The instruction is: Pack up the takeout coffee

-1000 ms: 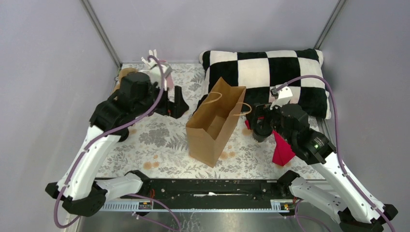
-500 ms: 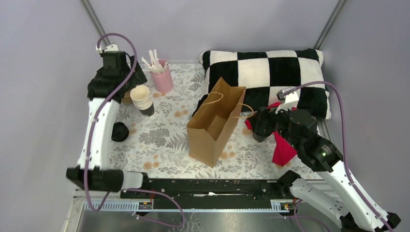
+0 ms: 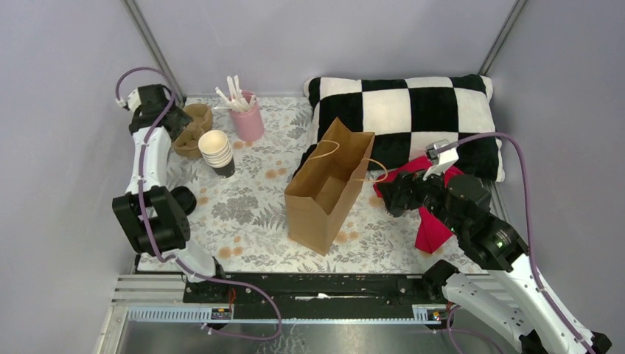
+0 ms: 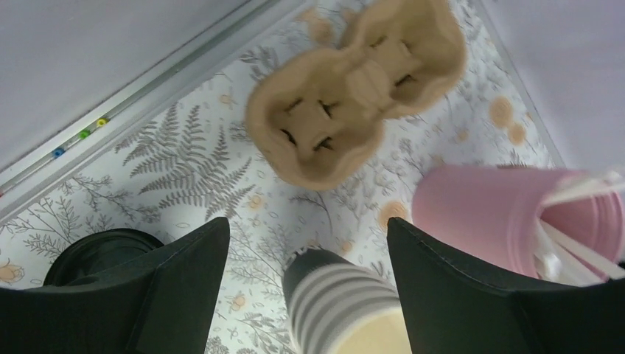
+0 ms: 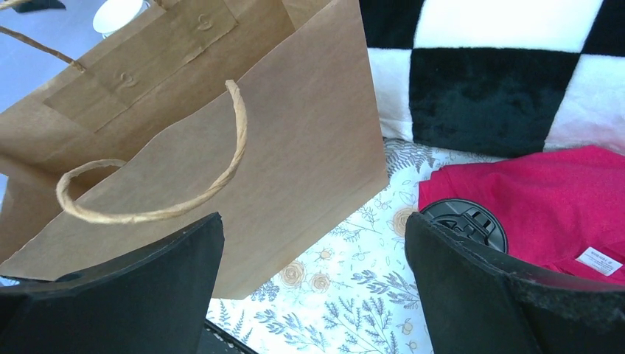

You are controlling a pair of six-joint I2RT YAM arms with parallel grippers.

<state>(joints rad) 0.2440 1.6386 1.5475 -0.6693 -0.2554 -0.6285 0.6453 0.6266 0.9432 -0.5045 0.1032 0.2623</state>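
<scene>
Both pairs of jaws stand open near one brown bag (image 3: 324, 193), one cup stack (image 3: 216, 151) and seemingly one lidded coffee (image 4: 99, 251).

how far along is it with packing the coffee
Barely started. Done: the paper bag stands open. In hand: nothing; left claw and right claw are open and empty. Left: grab the takeout coffee, sitting on the table, and bag it.

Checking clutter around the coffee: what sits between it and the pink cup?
The paper bag stands between the coffee and the pink cup, as the top external view shows.
</scene>
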